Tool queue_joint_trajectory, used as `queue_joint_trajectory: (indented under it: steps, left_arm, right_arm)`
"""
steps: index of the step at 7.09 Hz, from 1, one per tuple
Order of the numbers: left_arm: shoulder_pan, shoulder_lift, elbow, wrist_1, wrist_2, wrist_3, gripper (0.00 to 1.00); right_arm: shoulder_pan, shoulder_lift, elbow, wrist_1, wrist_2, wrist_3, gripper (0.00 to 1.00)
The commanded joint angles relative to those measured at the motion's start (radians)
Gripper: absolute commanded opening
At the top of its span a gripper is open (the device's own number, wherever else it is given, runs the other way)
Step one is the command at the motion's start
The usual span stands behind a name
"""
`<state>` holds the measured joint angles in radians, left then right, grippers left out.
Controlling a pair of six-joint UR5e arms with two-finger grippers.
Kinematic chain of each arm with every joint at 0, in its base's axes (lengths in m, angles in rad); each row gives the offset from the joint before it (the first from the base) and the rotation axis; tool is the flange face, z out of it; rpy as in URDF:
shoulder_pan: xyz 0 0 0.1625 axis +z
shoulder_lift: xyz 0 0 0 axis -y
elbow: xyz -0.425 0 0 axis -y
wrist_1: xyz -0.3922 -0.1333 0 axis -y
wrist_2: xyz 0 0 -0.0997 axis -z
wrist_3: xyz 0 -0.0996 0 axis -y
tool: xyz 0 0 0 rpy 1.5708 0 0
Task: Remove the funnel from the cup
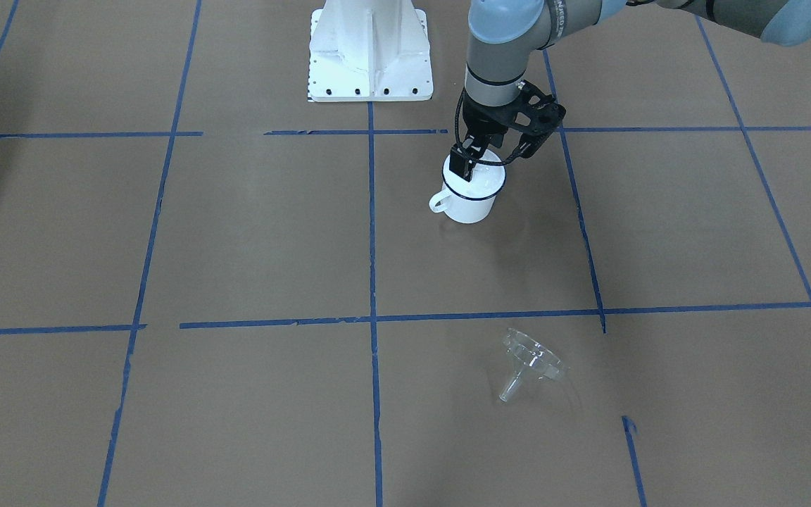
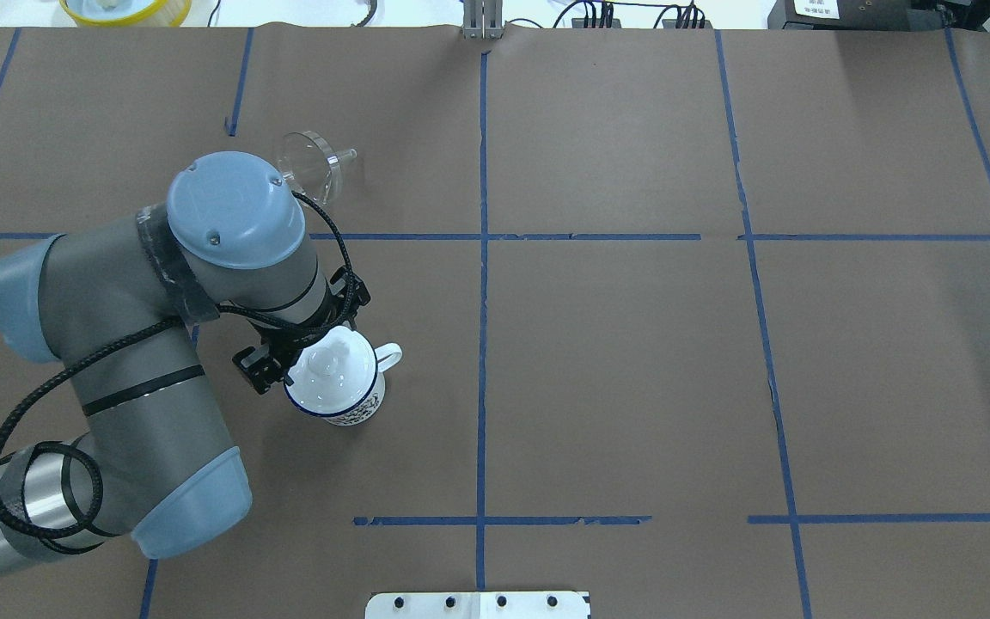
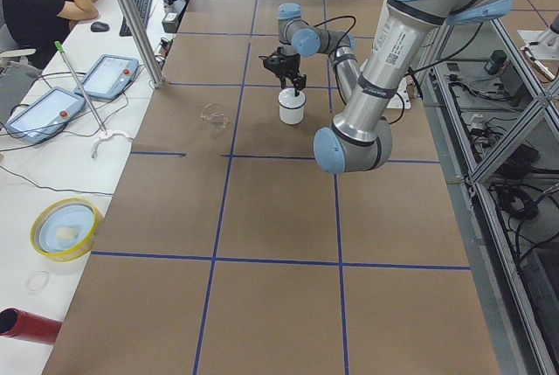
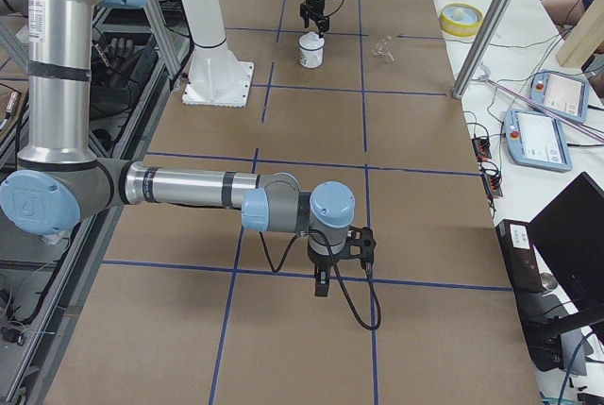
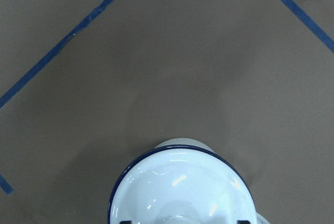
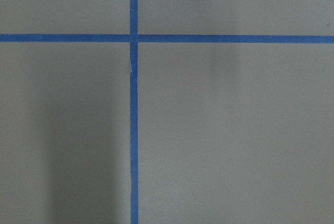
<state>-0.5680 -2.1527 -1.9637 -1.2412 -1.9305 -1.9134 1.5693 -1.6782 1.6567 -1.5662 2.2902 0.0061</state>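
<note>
The small clear plastic funnel (image 1: 532,359) is out of the cup and lies tipped on its side on the brown paper-covered counter (image 1: 236,232). It rests on the edge of its wide cone, with the short spout angled down to the paper. It sits just past a blue tape line (image 1: 448,317), in the grid square farther from the robot's base, well apart from the cup.

The white enamel cup (image 1: 472,201) with the dark blue rim stands upright, its loop handle pointing toward the robot's right. A white round lid (image 2: 332,365) with a small knob sits on top of it and covers the mouth.

The left gripper (image 1: 469,156) hangs point-down right over the lidded cup. In the left wrist view, 2 dark tips show at the bottom edge, 1 on each side of the lid's dome, so the jaws are spread and grip nothing.

The right gripper (image 4: 321,289) points down at bare paper near a tape crossing, far from both the cup and the funnel. It shows only in the side view, and its jaws stand wide open.
</note>
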Motion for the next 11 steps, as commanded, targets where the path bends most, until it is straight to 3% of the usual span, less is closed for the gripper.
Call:
queue_joint_trajectory:
  steps: [1,2,3,4,6,9,10,11]
  left_arm:
    - [-0.108,0.054,-0.052,-0.016,-0.016,0.276,1.0]
    - [-0.184,0.103,-0.049,-0.073,-0.068,0.447,1.0]
    - [-0.294,0.176,-0.044,-0.139,-0.179,0.641,1.0]
    - [-0.373,0.285,-0.038,-0.193,-0.247,0.863,1.0]
    - [-0.612,0.408,0.067,-0.251,-0.375,1.267,1.0]
    - [-0.916,0.499,0.309,-0.276,-0.377,1.924,1.0]
    - [-1.003,0.502,0.412,-0.34,-0.375,2.058,1.0]
    - [-1.032,0.502,0.44,-0.342,-0.369,2.105,1.0]
  right_arm:
    - [0.0,0.0,0.0,0.0,0.0,0.0,1.0]
    - [0.0,0.0,0.0,0.0,0.0,0.0,1.0]
    - [0.0,0.0,-0.001,0.0,0.0,0.0,1.0]
    - [0.0,0.0,-0.002,0.0,0.0,0.0,1.0]
    - [0.0,0.0,-0.002,0.0,0.0,0.0,1.0]
    - [0.0,0.0,0.0,0.0,0.0,0.0,1.0]
    - [0.0,0.0,-0.001,0.0,0.0,0.0,1.0]
    - [0.0,0.0,-0.002,0.0,0.0,0.0,1.0]
